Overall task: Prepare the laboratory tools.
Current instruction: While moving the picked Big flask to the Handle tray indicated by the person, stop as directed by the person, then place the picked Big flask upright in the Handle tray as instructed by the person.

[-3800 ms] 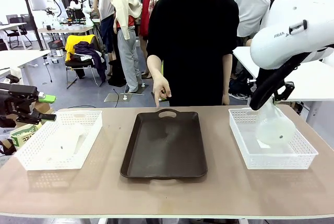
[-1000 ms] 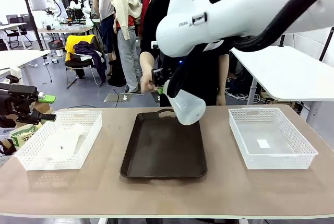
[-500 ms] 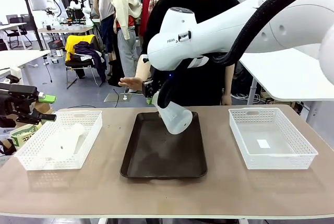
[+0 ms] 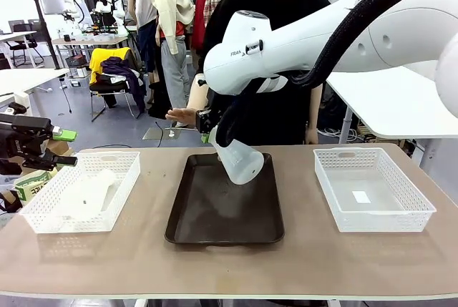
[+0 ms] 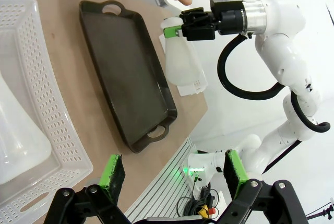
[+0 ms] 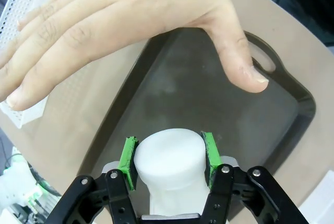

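Note:
My right gripper (image 4: 209, 129) is shut on the neck of a frosted-white conical flask (image 4: 240, 160). The flask hangs tilted, base down, low over the far end of the dark brown tray (image 4: 215, 214); I cannot tell whether it touches. In the right wrist view the green pads (image 6: 128, 161) clamp the flask's neck (image 6: 169, 164), with the tray (image 6: 209, 104) below. A second flask (image 4: 86, 194) lies on its side in the left white basket (image 4: 43, 210). My left gripper (image 4: 68, 147) stands open, empty, beyond the table's left end. Its fingers (image 5: 112, 174) are clear of that flask (image 5: 18, 135).
The person stands at the far side with a flat hand (image 4: 179, 115) held out beside my right gripper; it spreads above the tray's far edge as the hand (image 6: 130, 25). The right white basket (image 4: 422, 210) holds only a small white label.
The right arm lifted the flask out of the right basket and carried it left. Over the last second it held the flask over the tray's far end. The person's hand went from pointing to flat.

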